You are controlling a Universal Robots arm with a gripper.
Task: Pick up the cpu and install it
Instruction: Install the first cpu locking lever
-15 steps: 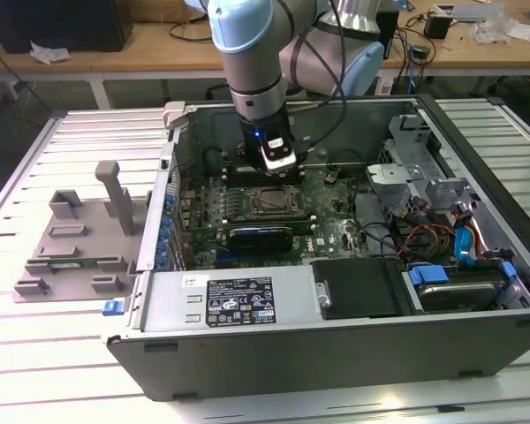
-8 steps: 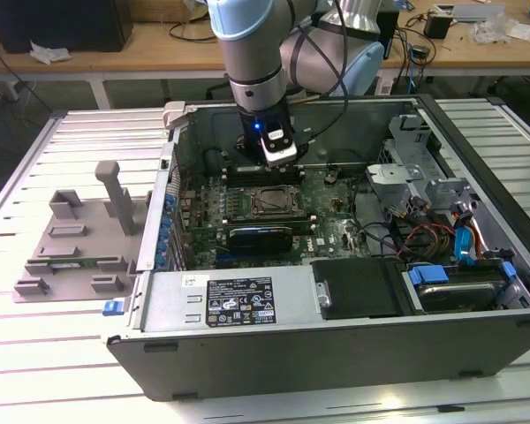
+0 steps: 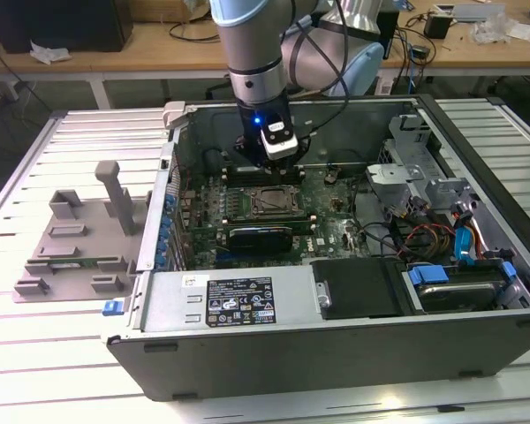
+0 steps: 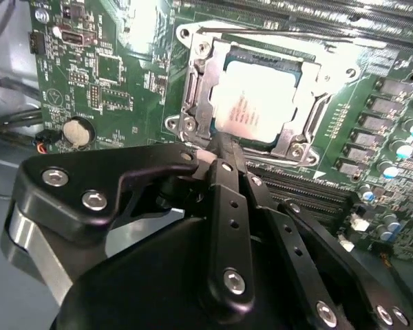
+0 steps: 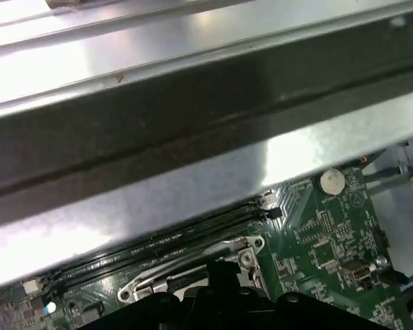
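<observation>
In the exterior view, the grey robot arm's jaws [image 3: 267, 177] are lowered inside the open black computer case [image 3: 336, 344], just above the square silver-framed motherboard socket [image 3: 267, 202]. A grey plastic tray with upright posts [image 3: 79, 238] is seen on the slatted metal tabletop [image 3: 35, 353], beside the case.

In the second wrist view, the small flat square silver-topped cpu [image 4: 251, 103] is seated in the socket on the green motherboard [image 4: 124, 82]. The black jaws are clenched together with nothing between them, tips at the socket's edge.

In the first wrist view, the case's metal wall [image 5: 193, 158] is seen above the socket frame [image 5: 193, 271].
</observation>
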